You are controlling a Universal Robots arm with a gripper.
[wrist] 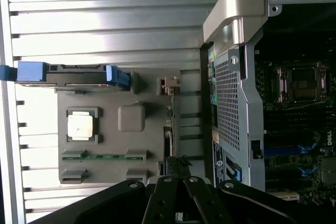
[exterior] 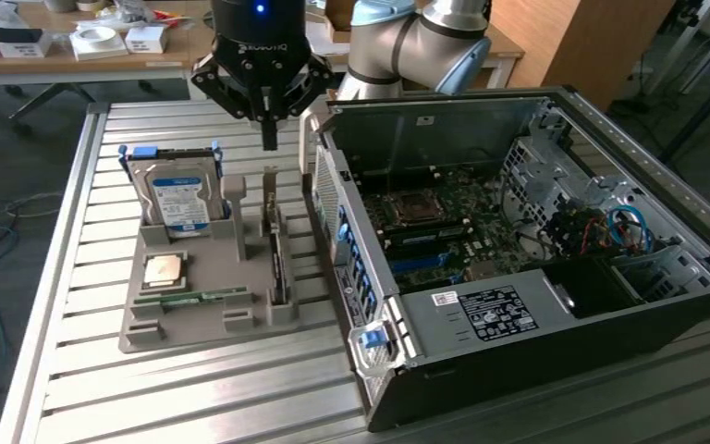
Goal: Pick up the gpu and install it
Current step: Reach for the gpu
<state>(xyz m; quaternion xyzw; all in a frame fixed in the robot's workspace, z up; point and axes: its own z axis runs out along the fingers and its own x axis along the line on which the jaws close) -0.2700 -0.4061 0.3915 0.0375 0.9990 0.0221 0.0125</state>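
Presently my hand [exterior: 269, 141] hangs clenched and empty above the gpu [exterior: 277, 250], which stands on edge at the grey holder's [exterior: 195, 282] three o'clock in the exterior view, likely upright for an easy pinch.

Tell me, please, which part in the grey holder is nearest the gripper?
The gpu, the thin dark card on edge below the gripper; the hard drive stands farther.

Grey holder [exterior: 195, 268] bears a dark gpu [exterior: 277, 254], blue-labelled silver hard drive [exterior: 180, 199], green memory stick [exterior: 195, 297].
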